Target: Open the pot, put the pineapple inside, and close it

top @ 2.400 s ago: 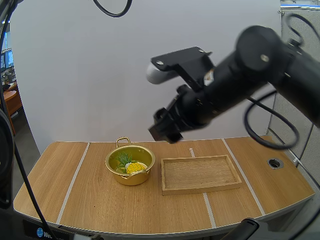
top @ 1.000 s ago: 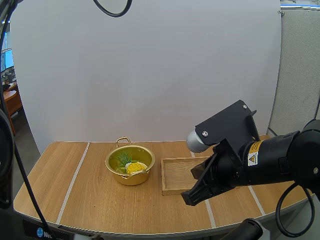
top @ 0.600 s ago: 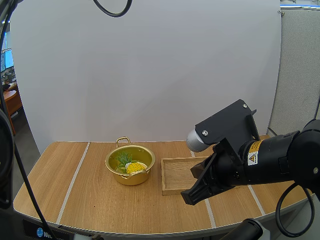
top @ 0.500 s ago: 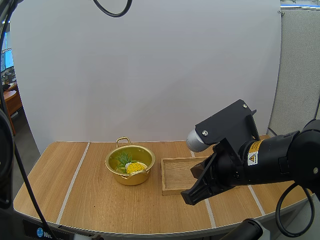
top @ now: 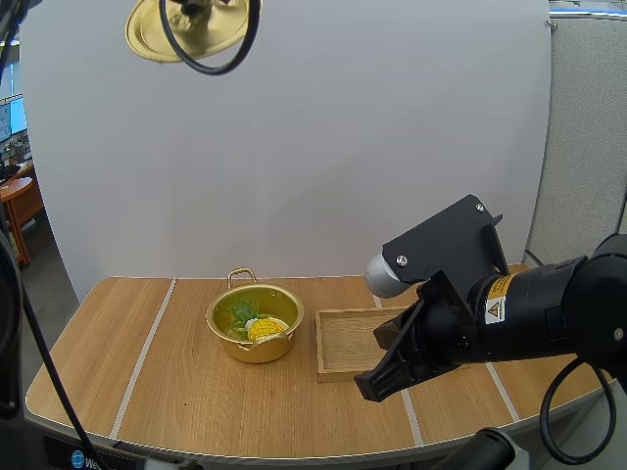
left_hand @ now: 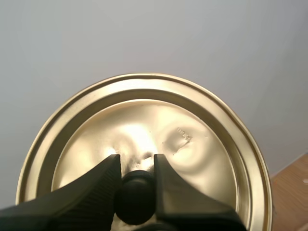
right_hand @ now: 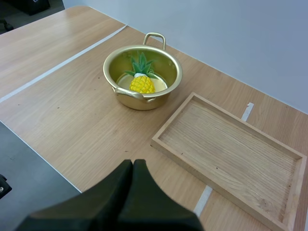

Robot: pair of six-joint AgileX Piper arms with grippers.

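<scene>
Pot (top: pixel 255 321) open, pineapple (top: pixel 263 328) inside: first two steps done. Left gripper (left_hand: pixel 136 168) clamped on knob (left_hand: pixel 135 195) of lid (left_hand: pixel 144 139), pot well below it. Right gripper (right_hand: pixel 132 166) fingers together, empty, pot ahead of it. Remaining: set lid on pot.

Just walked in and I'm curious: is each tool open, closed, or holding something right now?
Left tool: closed, holding the lid.
Right tool: closed, holding nothing.

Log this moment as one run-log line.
left gripper: shut on lid knob, held high | right gripper: shut, empty, near wooden tray | pot: open, pineapple inside | next: close pot
</scene>
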